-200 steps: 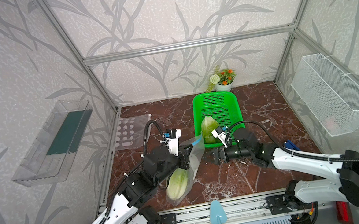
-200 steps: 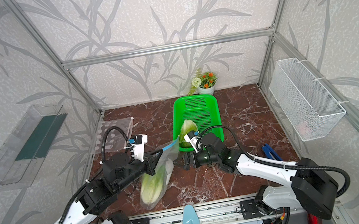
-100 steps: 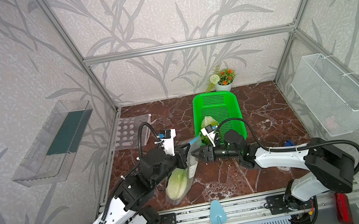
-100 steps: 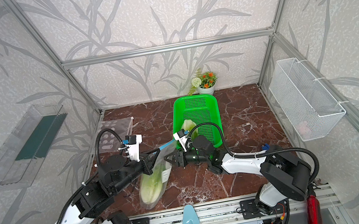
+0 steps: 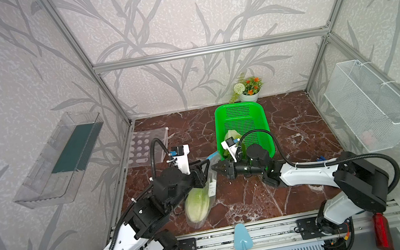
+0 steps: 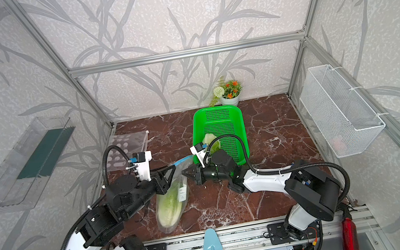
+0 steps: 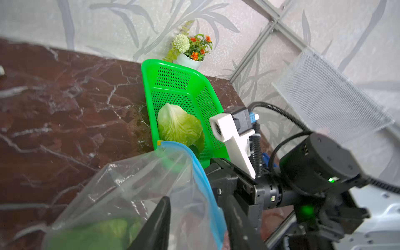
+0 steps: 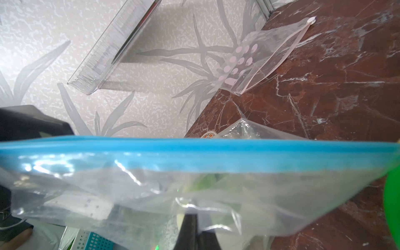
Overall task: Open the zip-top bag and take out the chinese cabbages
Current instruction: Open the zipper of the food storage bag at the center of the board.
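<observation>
Right wrist view: thin film of zip-top bag pinched in closed right hand, just under blue zip strip. One chinese cabbage inside bag, bag bottom seemingly on desk. Left hand half spread at bag mouth, clamping nothing. Other cabbage in green basket. Film likely limp, slippery; head light, leaves bruisable: grasp firm mid-body, not leaf tips.
</observation>
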Tool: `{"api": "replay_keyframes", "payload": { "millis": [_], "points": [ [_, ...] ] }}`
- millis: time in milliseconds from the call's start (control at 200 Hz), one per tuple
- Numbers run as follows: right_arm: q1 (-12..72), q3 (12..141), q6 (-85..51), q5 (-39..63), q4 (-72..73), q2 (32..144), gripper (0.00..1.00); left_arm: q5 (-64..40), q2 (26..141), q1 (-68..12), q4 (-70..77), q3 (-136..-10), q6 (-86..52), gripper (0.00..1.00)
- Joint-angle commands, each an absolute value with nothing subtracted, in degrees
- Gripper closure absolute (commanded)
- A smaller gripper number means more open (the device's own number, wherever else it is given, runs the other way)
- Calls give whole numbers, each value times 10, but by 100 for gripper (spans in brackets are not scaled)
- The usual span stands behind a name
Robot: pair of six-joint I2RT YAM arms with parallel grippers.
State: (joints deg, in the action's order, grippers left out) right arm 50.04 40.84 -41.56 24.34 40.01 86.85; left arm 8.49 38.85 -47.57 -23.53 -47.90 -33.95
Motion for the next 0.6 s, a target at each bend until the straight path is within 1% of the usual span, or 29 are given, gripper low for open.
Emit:
{"api": "replay_keyframes", "payload": {
  "millis": [0,85,180,270,375,460,555,595],
  "points": [
    [502,398,-370,231,354,819,100,157,355,-476,-270,-527,-314,43],
    [498,387,-333,232,328,796,100,169,342,-475,-290,-541,-293,39],
    [489,372,-323,247,334,778,100,188,341,-474,-337,-556,-270,38],
    [482,358,-322,263,357,773,100,168,354,-471,-372,-553,-240,38],
    [476,362,-318,287,374,785,100,101,399,-457,-414,-549,-219,38],
    [471,365,-327,316,409,801,100,32,443,-422,-441,-545,-206,38],
    [466,370,-334,345,442,814,100,-49,473,-345,-436,-529,-202,39],
    [465,374,-330,353,439,817,100,-106,472,-316,-416,-518,-198,35]
  ]
}}
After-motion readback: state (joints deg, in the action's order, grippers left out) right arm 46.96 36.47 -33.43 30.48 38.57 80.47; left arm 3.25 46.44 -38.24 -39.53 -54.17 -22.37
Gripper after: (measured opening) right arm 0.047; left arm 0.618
